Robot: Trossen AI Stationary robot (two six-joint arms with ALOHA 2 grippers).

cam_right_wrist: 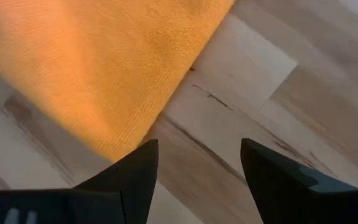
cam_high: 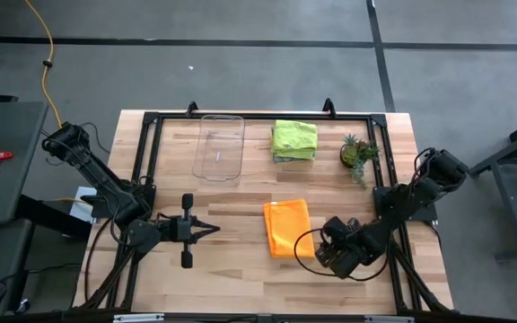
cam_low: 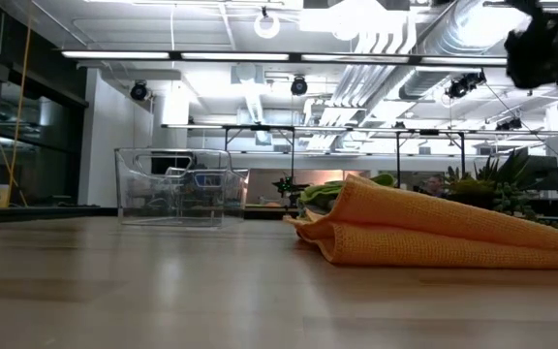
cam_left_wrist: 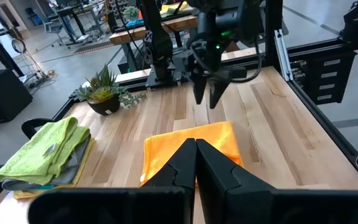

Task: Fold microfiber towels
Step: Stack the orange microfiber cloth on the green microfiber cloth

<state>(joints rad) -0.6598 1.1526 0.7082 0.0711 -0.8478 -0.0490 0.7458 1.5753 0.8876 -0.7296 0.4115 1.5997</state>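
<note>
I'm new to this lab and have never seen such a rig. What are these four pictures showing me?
Two dark robot arms work at a wooden table. One camera looks straight down, one sits at table height, and one rides on each wrist. The left end effector is shut and empty beside a folded orange microfiber towel. The right end effector is open just above that towel's edge, holding nothing. Farther back are a stack of folded towels with a lime green one on top, a clear plastic rectangular tray and a small green potted plant.
</note>
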